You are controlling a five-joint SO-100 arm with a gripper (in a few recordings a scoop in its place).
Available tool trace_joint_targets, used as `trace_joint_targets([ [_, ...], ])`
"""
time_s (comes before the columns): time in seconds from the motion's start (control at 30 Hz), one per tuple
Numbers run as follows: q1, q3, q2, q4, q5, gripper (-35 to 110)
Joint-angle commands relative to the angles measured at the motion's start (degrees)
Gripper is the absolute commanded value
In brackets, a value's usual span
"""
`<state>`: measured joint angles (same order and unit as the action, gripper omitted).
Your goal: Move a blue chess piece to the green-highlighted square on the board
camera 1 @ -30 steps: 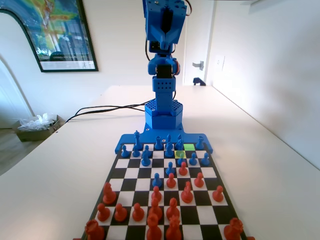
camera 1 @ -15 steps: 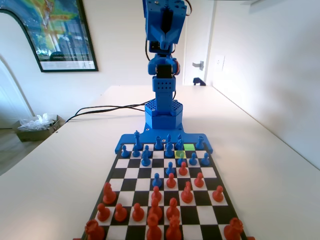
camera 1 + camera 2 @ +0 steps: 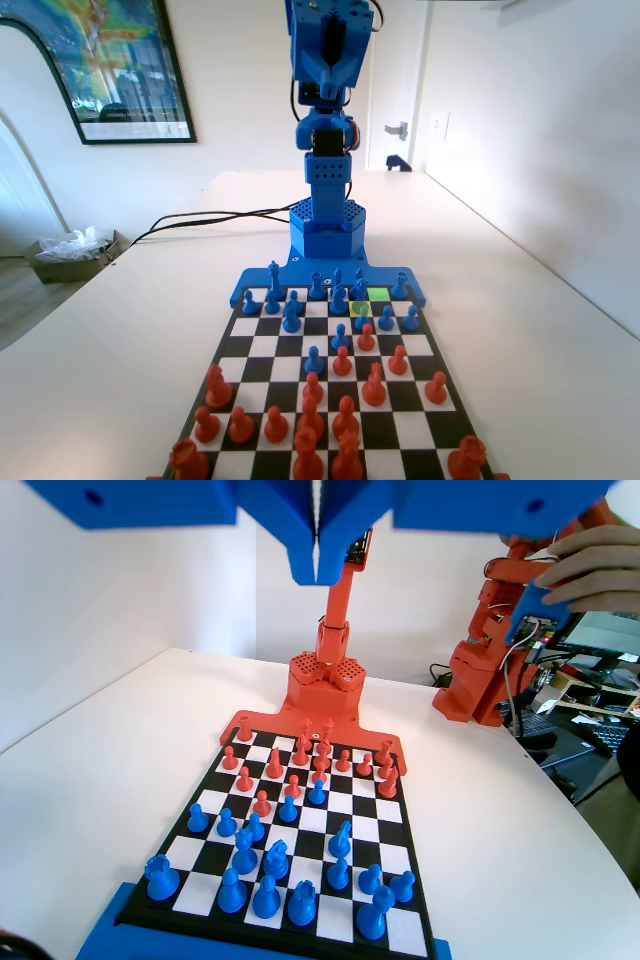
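Just blue pieces (image 3: 345, 305) beside the green-highlighted square (image 3: 378, 294)

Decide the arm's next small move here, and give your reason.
Probably lower the claw toward the blue piece on the yellow-green square, opening on the way. The claw hangs shut and empty, high above the board, and the green square beside that piece is bare.

Green-highlighted square (image 3: 378, 294) bare, blue pieces (image 3: 400, 286) close on both sides.
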<state>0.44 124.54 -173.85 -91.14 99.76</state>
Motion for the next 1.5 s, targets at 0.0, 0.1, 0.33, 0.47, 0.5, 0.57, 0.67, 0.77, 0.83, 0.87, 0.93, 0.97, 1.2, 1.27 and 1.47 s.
trace_joint_targets([
  [0.0,0.0,-1.8,0.3,1.1,-1.4,1],
  [0.1,-1.0,-5.6,3.0,0.4,-3.4,1],
  [0.33,-3.7,-17.5,12.0,-4.0,-11.2,1],
  [0.47,-4.8,-22.9,19.6,-4.0,-19.2,1],
  [0.5,-4.9,-24.0,21.6,-4.0,-21.1,1],
  [0.57,-4.9,-25.7,24.9,-3.3,-24.9,1],
  [0.67,-4.9,-27.4,29.5,-1.9,-31.4,1],
  [0.77,-5.5,-28.3,34.2,-0.9,-37.6,1],
  [0.83,-5.9,-28.7,37.2,-0.8,-41.3,2],
  [0.87,-6.2,-28.6,38.8,-0.8,-43.1,2],
  [0.93,-6.9,-27.9,41.8,-0.7,-46.4,2],
  [0.97,-7.3,-27.7,43.8,-0.8,-48.0,2],
  [1.2,-8.4,-22.3,53.3,2.5,-58.0,4],
  [1.27,-8.4,-20.2,56.0,4.3,-59.5,4],
  [1.47,-8.6,-15.5,62.0,8.7,-62.1,5],
])
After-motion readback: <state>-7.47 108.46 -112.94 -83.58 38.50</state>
